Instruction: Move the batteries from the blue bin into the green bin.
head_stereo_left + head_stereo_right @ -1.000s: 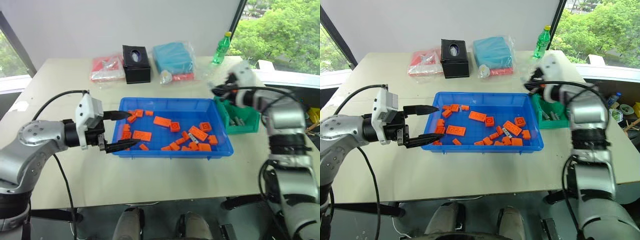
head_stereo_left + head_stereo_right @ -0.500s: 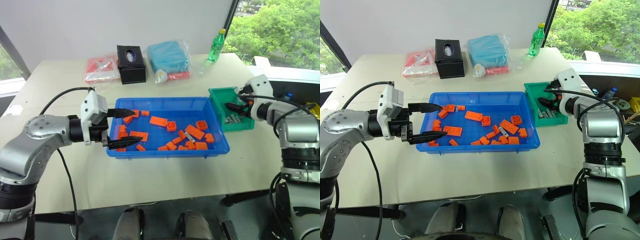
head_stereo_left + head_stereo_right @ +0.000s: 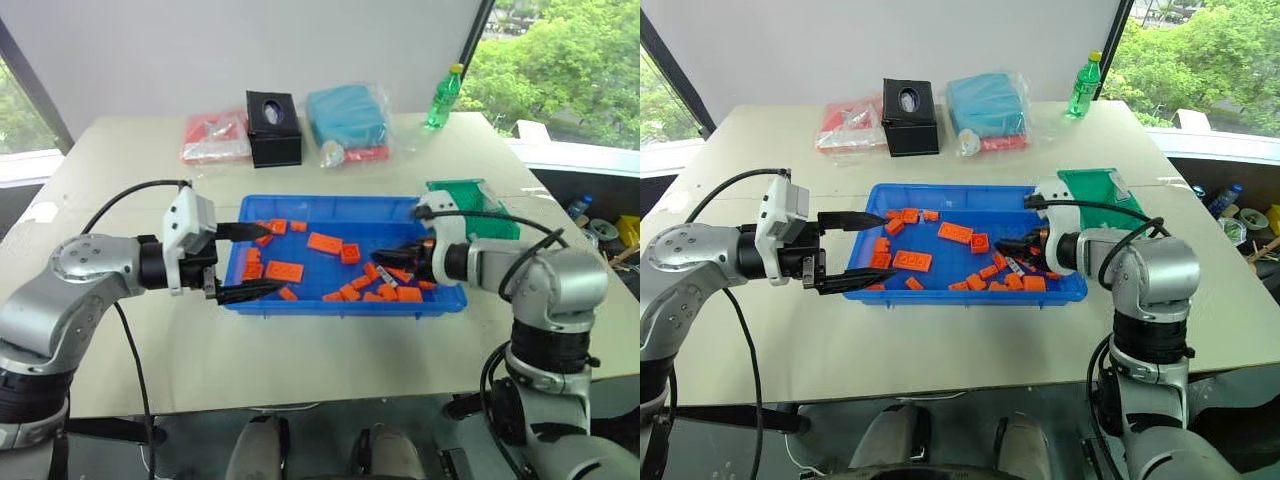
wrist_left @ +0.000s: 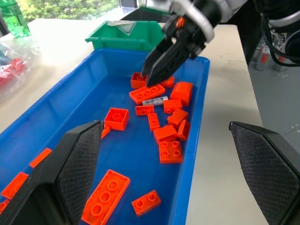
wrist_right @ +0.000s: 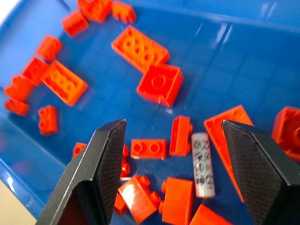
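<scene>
The blue bin (image 3: 340, 305) lies mid-table with several orange bricks scattered in it. One silver-grey battery (image 5: 203, 164) lies among the bricks near its right end, and it is also seen as the battery (image 4: 154, 100) in the left wrist view. My right gripper (image 5: 174, 124) hangs open just above that battery, empty, and shows as the right gripper (image 3: 395, 262) from the head. The green bin (image 3: 470, 195) stands beside the blue bin's far right corner, partly behind my right arm. My left gripper (image 3: 245, 262) is open and empty over the blue bin's left rim.
At the back of the table stand a black tissue box (image 3: 273, 128), a red packet (image 3: 215, 135), a teal bagged packet (image 3: 345, 115) and a green bottle (image 3: 443, 97). Bare tabletop runs along the front of the blue bin.
My right gripper has swung from over the green bin leftward and down into the blue bin's right part, now open above the battery. The left gripper has kept still.
</scene>
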